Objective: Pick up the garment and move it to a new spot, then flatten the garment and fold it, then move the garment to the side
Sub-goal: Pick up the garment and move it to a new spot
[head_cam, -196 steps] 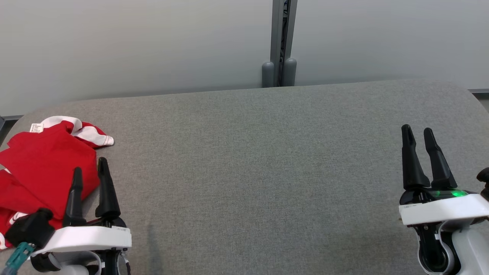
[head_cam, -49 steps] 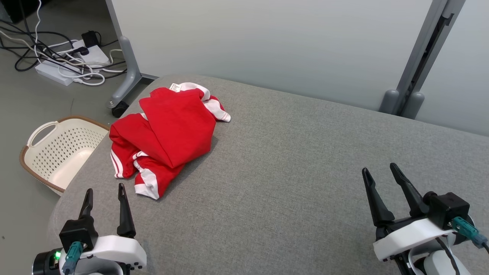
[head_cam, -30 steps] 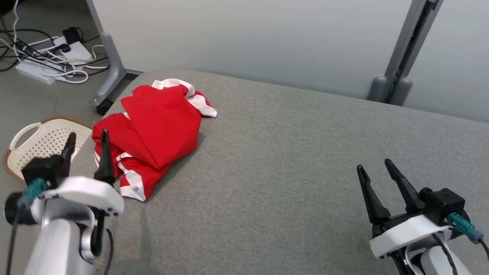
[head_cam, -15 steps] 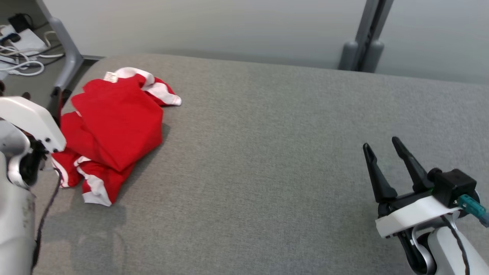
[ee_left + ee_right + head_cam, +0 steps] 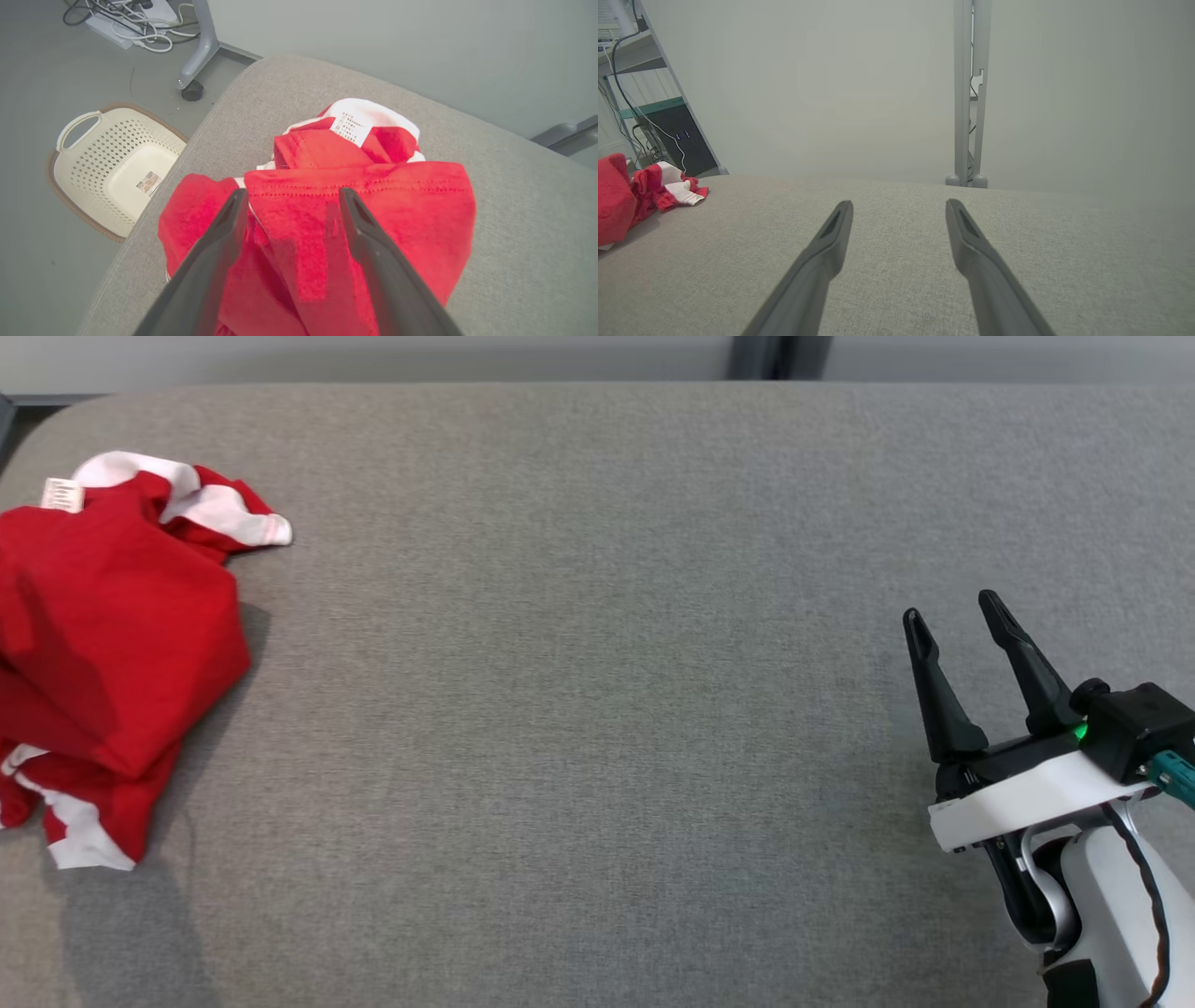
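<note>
Red garment [image 5: 420, 219] just beyond open left jaws, well apart from open right jaws

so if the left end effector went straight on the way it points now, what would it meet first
Most likely the red garment: the left end effector is open and its jaws frame the garment's top fold. How far off the cloth is, the wrist view does not settle.

Right of the garment [image 5: 112, 635] the grey table [image 5: 597, 663] lies free up to the right gripper [image 5: 950, 605]; left of the garment a basket [image 5: 93, 158] stands on the floor.
</note>
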You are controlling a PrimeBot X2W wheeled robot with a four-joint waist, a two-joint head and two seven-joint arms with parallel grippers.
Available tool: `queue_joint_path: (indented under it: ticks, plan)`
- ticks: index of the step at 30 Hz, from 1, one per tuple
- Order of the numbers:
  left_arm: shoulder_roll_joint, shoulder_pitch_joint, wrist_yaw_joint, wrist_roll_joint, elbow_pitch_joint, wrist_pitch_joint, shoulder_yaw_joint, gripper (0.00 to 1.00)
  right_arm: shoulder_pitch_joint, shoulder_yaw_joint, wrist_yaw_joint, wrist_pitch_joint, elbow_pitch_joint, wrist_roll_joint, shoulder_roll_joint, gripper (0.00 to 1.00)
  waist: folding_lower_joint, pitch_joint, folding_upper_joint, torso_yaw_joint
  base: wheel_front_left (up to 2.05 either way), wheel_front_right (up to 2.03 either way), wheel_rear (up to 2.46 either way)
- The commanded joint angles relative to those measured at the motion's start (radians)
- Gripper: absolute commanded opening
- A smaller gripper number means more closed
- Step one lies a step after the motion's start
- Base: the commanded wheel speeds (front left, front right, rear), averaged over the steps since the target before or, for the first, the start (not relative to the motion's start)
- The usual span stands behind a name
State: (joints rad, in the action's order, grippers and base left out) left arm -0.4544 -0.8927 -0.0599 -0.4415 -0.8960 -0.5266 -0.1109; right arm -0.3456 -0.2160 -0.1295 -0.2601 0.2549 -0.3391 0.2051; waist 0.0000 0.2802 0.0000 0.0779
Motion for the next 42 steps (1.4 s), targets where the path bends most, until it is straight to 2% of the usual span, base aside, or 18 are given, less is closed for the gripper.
queue_joint_path:
  ticks: [1, 9, 12, 13, 14, 24, 28, 34, 35, 42]
  plan:
    - [-0.011, -0.021, 0.006, -0.01, -0.022, -0.009, -0.005, 1.0, -0.014, 0.0, -0.002, -0.003, -0.003, 0.0, 0.009, 1.0, 0.0, 0.027, 0.0, -0.028, 0.0, 0.0, 0.0]
    - [-0.044, -0.045, -0.03, -0.034, -0.158, -0.14, 0.013, 1.0, -0.017, 0.001, -0.002, -0.003, 0.0, -0.002, 0.003, 1.0, 0.0, 0.044, 0.0, -0.064, 0.0, 0.0, 0.0]
    - [-0.054, -0.051, -0.036, -0.033, -0.169, -0.136, 0.02, 1.0, -0.013, 0.004, -0.002, -0.003, 0.001, -0.001, 0.003, 1.0, 0.0, 0.042, 0.0, -0.064, 0.0, 0.0, 0.0]
    - [-0.055, -0.052, -0.039, -0.033, -0.171, -0.13, 0.022, 0.3, -0.012, 0.005, -0.002, -0.003, 0.002, 0.0, 0.003, 1.0, 0.0, 0.041, 0.0, -0.063, 0.0, 0.0, 0.0]
    - [-0.055, -0.054, -0.041, -0.034, -0.173, -0.123, 0.023, 0.0, -0.011, 0.005, -0.002, -0.003, 0.003, 0.001, 0.003, 1.0, 0.0, 0.039, 0.0, -0.062, 0.0, 0.0, 0.0]
    - [-0.074, -0.073, -0.068, -0.047, -0.192, -0.067, 0.06, 0.0, -0.01, -0.01, -0.002, -0.003, 0.018, 0.003, -0.011, 1.0, 0.0, 0.001, 0.0, -0.053, 0.0, 0.0, 0.0]
    - [-0.09, -0.089, -0.071, -0.034, -0.169, -0.046, 0.107, 0.0, 0.008, -0.014, -0.002, -0.003, 0.03, -0.003, -0.02, 1.0, 0.0, -0.044, 0.0, -0.054, 0.0, 0.0, 0.0]
    - [-0.086, -0.102, -0.072, -0.066, -0.079, -0.059, 0.205, 0.0, 0.036, -0.012, -0.002, -0.003, 0.041, -0.014, -0.038, 1.0, 0.0, -0.115, 0.0, -0.062, 0.0, 0.0, 0.0]
    - [-0.093, -0.1, -0.071, -0.079, -0.033, -0.068, 0.252, 0.0, 0.05, -0.009, -0.002, -0.003, 0.045, -0.014, -0.045, 1.0, 0.0, -0.145, 0.0, -0.066, 0.0, 0.0, 0.0]
    - [-0.091, -0.093, -0.071, -0.139, 0.129, -0.085, 0.371, 0.0, 0.096, 0.001, -0.002, -0.003, 0.059, -0.016, -0.058, 1.0, 0.0, -0.228, 0.0, -0.09, 0.0, 0.0, 0.0]
